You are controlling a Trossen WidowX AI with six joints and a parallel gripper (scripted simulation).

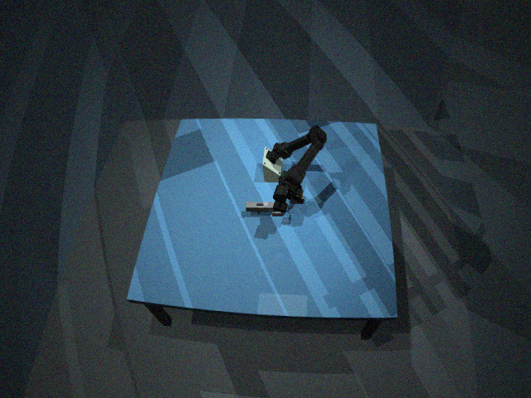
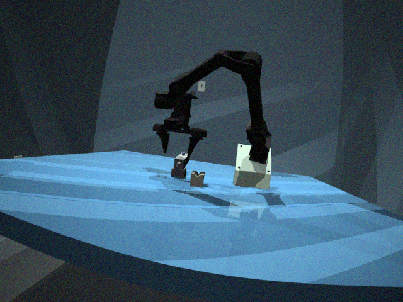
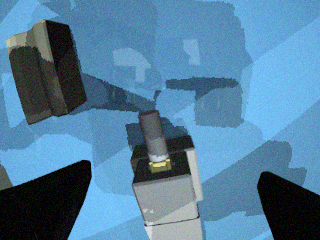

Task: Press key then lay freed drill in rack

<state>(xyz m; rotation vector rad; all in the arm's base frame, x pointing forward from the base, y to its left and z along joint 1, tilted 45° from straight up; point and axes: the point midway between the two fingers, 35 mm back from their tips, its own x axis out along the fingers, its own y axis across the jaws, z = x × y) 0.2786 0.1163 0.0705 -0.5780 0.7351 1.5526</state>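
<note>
The long grey housing (image 1: 251,207) (image 2: 178,172) (image 3: 164,202) lies on the table. The drill (image 3: 154,134) is a grey rod standing out of its near end, with a yellow band at its root. The dark key (image 1: 259,204) (image 2: 183,153) sits on the housing's top; how far down it is cannot be told, and the wrist view does not show it. The rack (image 2: 197,179) (image 3: 47,75) is a small V-notched block beside the drill's end. My gripper (image 2: 176,155) (image 3: 176,169) is wide open and empty, above the drill end of the housing, which lies between its fingers in the wrist view.
A pale tilted panel on a box (image 1: 271,174) (image 2: 243,177) carries the arm's base, away from the housing and rack. The arm hides part of it. The blue table (image 1: 206,257) (image 2: 182,234) carries strong shadows and light bands.
</note>
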